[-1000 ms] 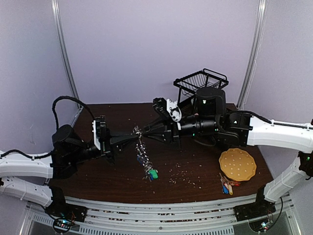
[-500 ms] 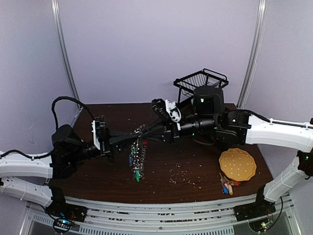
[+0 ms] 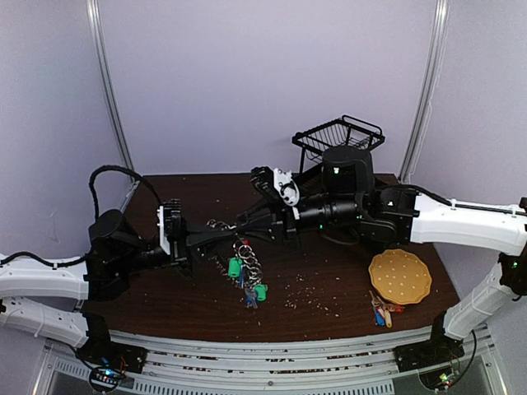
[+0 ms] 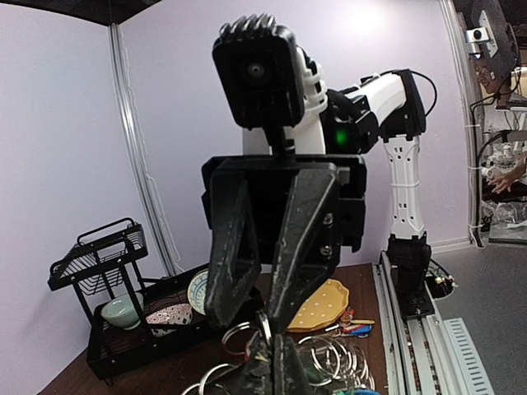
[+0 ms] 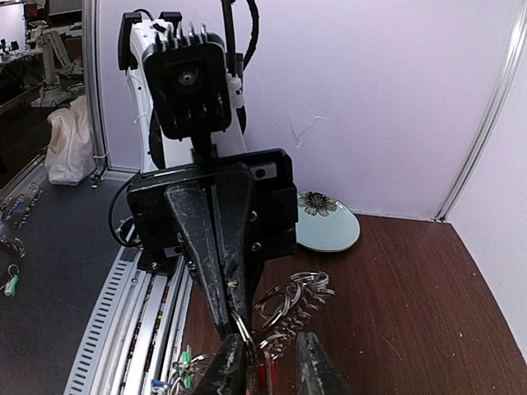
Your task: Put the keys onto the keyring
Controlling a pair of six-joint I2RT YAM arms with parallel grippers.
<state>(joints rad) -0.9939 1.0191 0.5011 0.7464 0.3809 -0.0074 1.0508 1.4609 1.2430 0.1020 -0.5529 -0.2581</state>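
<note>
Lilac walls (image 3: 247,82) glowing evenly, silver poles (image 3: 109,90) running up both sides, dark wooden table (image 3: 206,193) lying below, black wire rack (image 3: 338,136) sitting at its far right corner

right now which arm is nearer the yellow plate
right. the right arm passes just behind the yellow plate; the left arm is far off on the opposite side.

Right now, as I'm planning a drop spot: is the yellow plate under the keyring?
No, the yellow plate lies on the table far right of the hanging keyring.
</note>
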